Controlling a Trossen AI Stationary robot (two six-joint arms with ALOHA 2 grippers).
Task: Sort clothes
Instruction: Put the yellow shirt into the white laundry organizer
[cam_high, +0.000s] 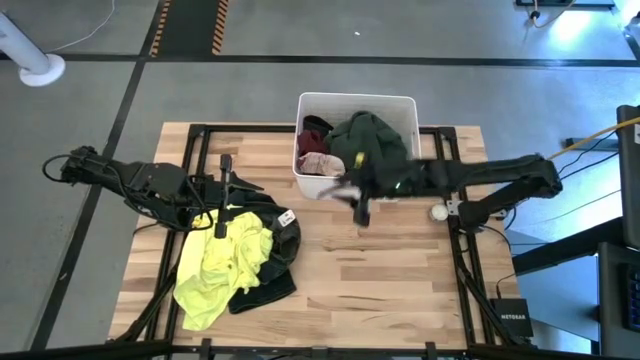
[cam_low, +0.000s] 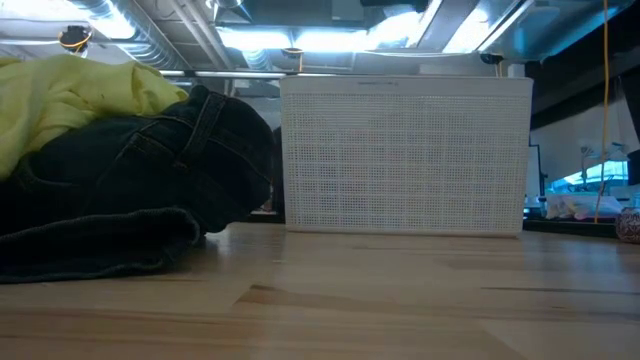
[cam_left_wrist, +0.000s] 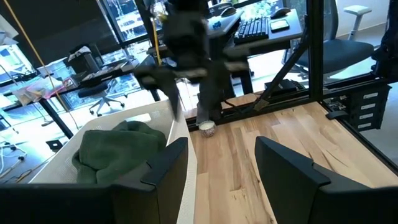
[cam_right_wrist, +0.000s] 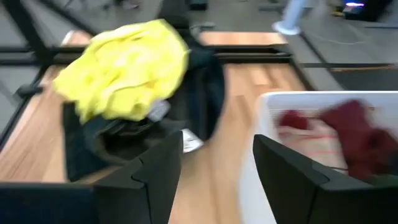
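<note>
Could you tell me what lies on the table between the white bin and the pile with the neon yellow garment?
Nothing: bare wood separates the white bin from the neon yellow garment, as the high view shows.

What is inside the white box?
The white box holds a dark green garment piled on top and a maroon garment beside it, with something pale pink. Whatever lies under them is covered and cannot be seen.

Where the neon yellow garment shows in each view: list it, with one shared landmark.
High: neon yellow garment, lower left, atop the black clothes.
Low: upper left.
Left wrist: not in view.
Right wrist: upper left.
Shared landmark: white bin.
</note>
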